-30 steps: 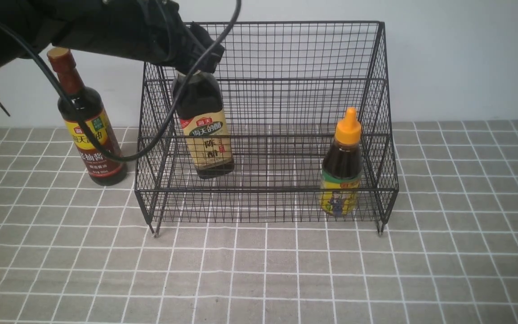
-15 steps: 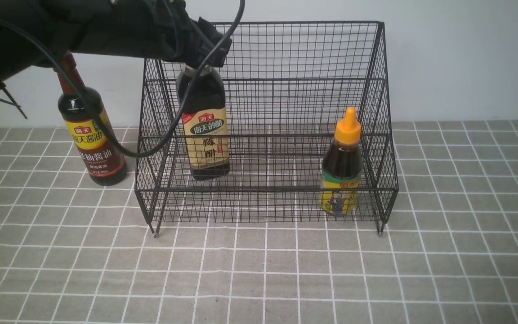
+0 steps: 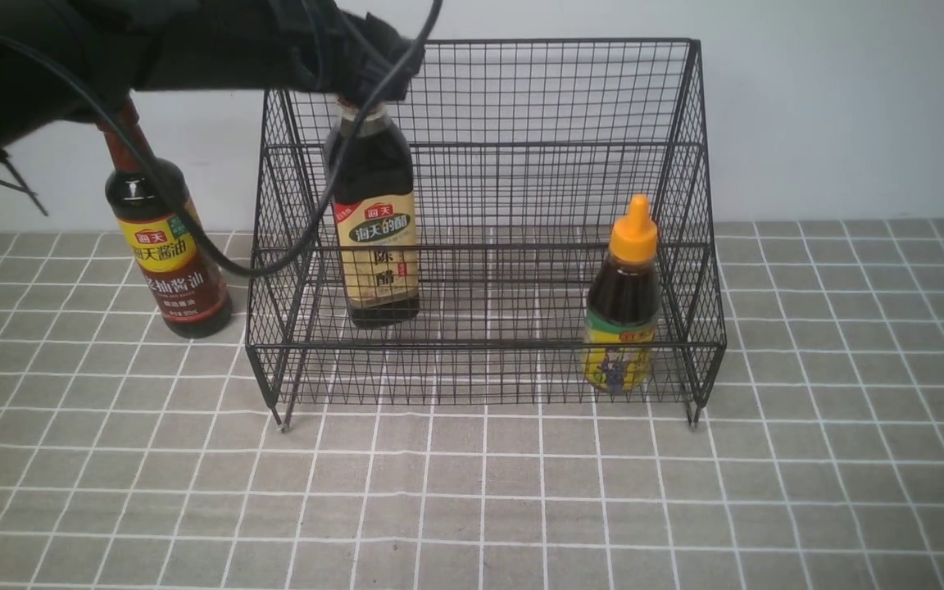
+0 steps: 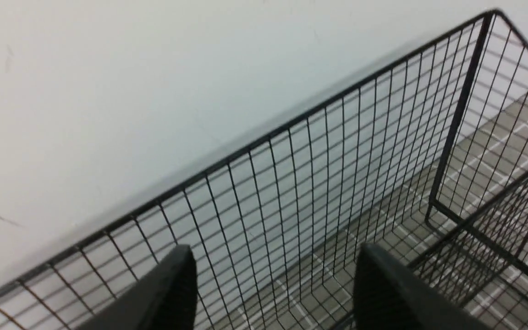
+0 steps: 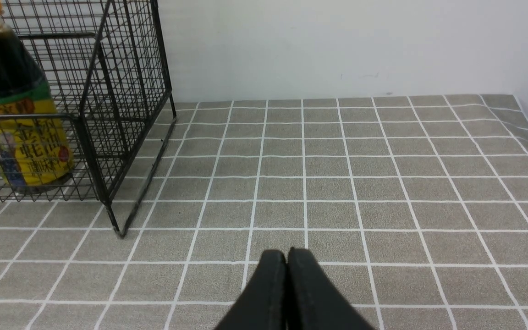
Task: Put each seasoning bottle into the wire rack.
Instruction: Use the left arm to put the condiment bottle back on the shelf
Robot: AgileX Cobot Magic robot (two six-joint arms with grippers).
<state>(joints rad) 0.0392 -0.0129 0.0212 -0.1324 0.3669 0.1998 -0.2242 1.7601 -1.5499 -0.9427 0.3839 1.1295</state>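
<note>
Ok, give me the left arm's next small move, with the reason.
Probably lift the left gripper straight up, clear of the wire rack: its jaws stand open, the beige-label bottle stands upright inside, and the brown-capped bottle waits outside it.

A plain white wall [image 3: 849, 106] stood along the far edge of the worktop [image 3: 849, 492]. A grey tablecloth [image 3: 472, 508] printed with white grid lines covered it, under soft, even light.

Left arm [image 3: 193, 41]: bulky, matte black, with thin black cables [image 3: 259, 272]. Left gripper [image 4: 275, 250] and right gripper [image 5: 287, 253]: black tapered fingers.
</note>
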